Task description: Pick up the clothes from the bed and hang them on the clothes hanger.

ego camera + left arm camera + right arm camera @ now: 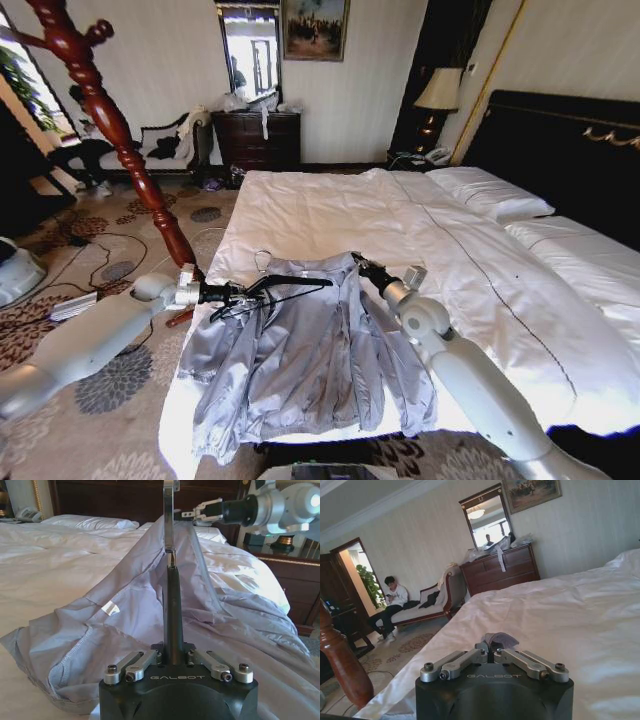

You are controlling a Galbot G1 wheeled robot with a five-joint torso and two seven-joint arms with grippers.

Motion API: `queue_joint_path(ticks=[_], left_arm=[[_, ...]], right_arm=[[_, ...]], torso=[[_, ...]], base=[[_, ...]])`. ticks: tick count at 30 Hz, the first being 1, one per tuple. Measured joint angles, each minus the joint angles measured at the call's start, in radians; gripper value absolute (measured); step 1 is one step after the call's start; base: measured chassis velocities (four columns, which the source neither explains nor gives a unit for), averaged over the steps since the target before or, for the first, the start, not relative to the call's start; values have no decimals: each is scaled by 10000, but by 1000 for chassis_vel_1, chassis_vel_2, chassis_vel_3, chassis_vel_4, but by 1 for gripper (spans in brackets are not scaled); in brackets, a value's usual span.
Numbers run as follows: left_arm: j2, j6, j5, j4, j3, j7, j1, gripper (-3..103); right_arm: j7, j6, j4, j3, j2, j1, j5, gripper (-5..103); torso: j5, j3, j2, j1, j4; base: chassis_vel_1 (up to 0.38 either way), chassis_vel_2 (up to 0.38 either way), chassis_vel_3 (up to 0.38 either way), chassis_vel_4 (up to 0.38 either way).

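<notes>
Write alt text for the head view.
The left gripper holds a slim black hanger at the collar of a shiny silver-grey jacket spread on a white bed; the right gripper pinches the collar's other side.

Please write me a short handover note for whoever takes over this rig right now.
Left gripper: shut on the clothes hanger, holding it level over the jacket's collar end, at the bed's near left edge.
Right gripper: shut on a pinch of the jacket at the collar's right side.
The jacket lies spread, front open, on the bed, hem towards the robot.
Done: hanger picked up, jacket collar gripped.
Left: the hanger is not yet seated in the shoulders; then hang it. A wooden coat stand is to the left.
</notes>
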Motion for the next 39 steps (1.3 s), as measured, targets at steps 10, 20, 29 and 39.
queue_joint_path(ticks=[10, 20, 29, 39], left_arm=[[-676, 102, -108, 581, 536, -362, -483, 15], [-1890, 162, -150, 1243, 1025, -676, -857, 15], [-2799, 161, -117, 1866, 1546, -705, -1219, 15], [-3553, 197, -229, 2319, 1494, -1020, -1275, 15]], right_arm=[[46, -31, 245, -210, 6, 176, 62, 0], [152, -54, 385, -224, -82, 198, 286, 0], [270, -118, 687, -312, -224, 239, 540, 0], [367, -164, 695, -501, -61, 143, 554, 0]], torso=[[0, 0, 0, 0, 1], [0, 1, 0, 1, -2], [0, 0, 0, 0, -2], [0, -1, 0, 1, 1]], base=[[0, 0, 0, 0], [0, 0, 0, 0], [0, 0, 0, 0], [0, 0, 0, 0]])
